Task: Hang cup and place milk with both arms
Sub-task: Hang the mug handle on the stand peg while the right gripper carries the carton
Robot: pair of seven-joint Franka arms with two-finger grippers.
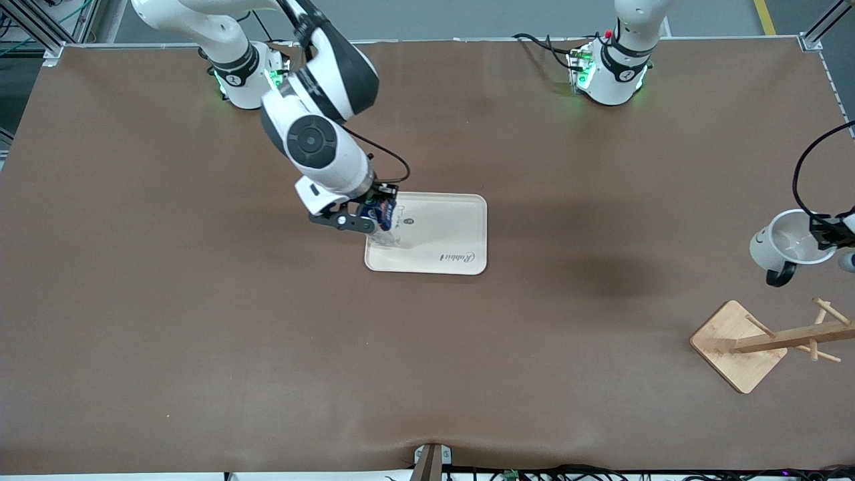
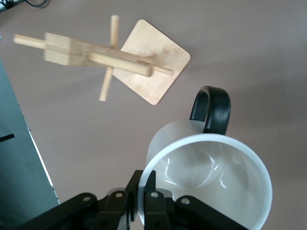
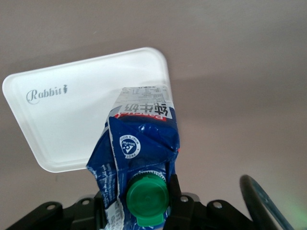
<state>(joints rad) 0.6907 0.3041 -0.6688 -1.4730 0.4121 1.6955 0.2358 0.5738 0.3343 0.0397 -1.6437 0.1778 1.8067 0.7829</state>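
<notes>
My right gripper (image 1: pixel 382 214) is shut on the dark-blue and white milk carton (image 1: pixel 384 215) and holds it over the edge of the cream tray (image 1: pixel 444 234) that faces the right arm's end. In the right wrist view the carton (image 3: pixel 141 153) shows its green cap (image 3: pixel 147 198) between the fingers. My left gripper (image 1: pixel 827 230) is shut on the rim of the white cup (image 1: pixel 788 244) and holds it in the air near the wooden rack (image 1: pixel 775 341). In the left wrist view the cup (image 2: pixel 206 177) is tilted, its black handle (image 2: pixel 213 109) toward the rack (image 2: pixel 120 57).
The wooden rack stands on a square base (image 1: pixel 735 347) at the left arm's end of the brown table, nearer to the front camera than the cup. The tray lies mid-table and bears the word "Rabbit". Cables run along the table's front edge.
</notes>
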